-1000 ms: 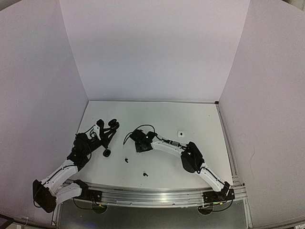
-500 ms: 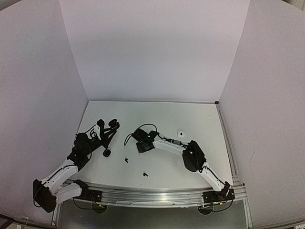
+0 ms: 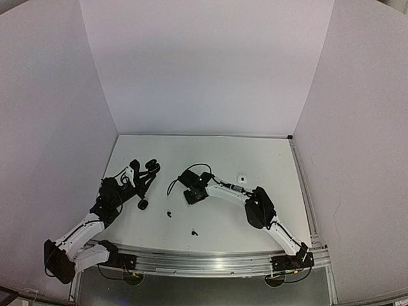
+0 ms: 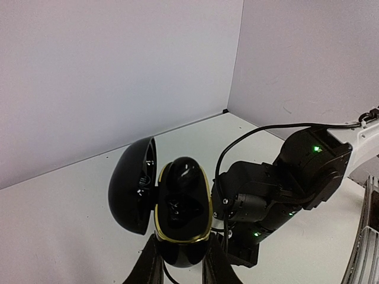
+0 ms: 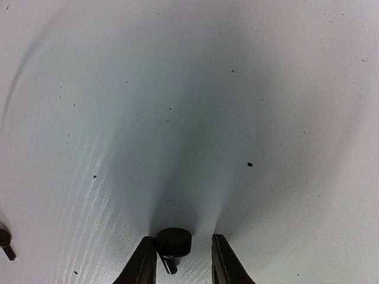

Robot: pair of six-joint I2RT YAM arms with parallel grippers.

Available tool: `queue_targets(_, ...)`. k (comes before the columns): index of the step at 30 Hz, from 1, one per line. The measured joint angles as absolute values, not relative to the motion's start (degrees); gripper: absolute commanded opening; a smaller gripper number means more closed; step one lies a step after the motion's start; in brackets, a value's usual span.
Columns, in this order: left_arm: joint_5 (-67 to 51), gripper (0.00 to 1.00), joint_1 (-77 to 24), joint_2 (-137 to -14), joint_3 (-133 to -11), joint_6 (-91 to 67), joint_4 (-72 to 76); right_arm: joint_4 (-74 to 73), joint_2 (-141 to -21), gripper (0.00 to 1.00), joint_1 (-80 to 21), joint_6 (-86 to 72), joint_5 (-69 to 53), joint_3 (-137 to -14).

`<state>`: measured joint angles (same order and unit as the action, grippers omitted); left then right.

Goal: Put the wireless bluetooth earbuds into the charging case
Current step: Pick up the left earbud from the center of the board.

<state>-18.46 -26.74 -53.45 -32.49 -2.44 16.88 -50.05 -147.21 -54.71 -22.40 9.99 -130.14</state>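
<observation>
- Currently, progress: early, by my reading. No bud is on its way to the case, and whether any is already seated I cannot tell (the wells are dark and glossy in the left wrist view).
- Item, charging case (image 4: pixel 180 207): one, black with a gold rim. It is held up off the table (image 3: pixel 268 159) and its lid (image 4: pixel 133 186) is swung open to the side.
- Item, left gripper (image 4: pixel 180 269): clamped on the lower end of the case, one finger on each side.
- Item, right gripper (image 5: pixel 179 257): low over the table near the middle. Its fingers are a narrow gap apart and bracket a black earbud (image 5: pixel 173 242). The bud lies on the surface close to one finger, with daylight on the other side, so it is not yet pinched.
- Item, other black buds: two counted in the top view, one (image 3: pixel 169 213) near the right gripper and one (image 3: pixel 194 233) closer to the arm bases. The stemmed piece (image 5: pixel 5 239) at the edge of the right wrist view is probably the first of these.
- Item, white piece (image 3: pixel 242 179): one, well off to the right; too small to say whether it is a bud or a case.
- Item, dark rounded object (image 3: pixel 143 204): one, beside the left arm, unidentified.
- Remaining: close on the bracketed bud, carry it to the open case and seat it, then repeat for the loose ones.
</observation>
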Motion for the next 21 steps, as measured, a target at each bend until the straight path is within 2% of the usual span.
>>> queue_targets(12,-19.1,0.00,-26.7,-53.8,-32.5,-2.4,16.9,-51.1,-149.3,0.27,-54.3,-26.0,8.0,-134.0)
queue_targets(18,-19.3,0.00,-26.7,-53.8,-32.5,-2.4,16.9,-51.0,-149.7,0.23,-54.2,-27.7,8.0,-134.7)
queue_targets(21,-19.3,0.00,-26.7,-53.8,-32.5,-2.4,16.9,-51.0,-149.7,0.17,-54.0,-28.2,8.1,-134.7)
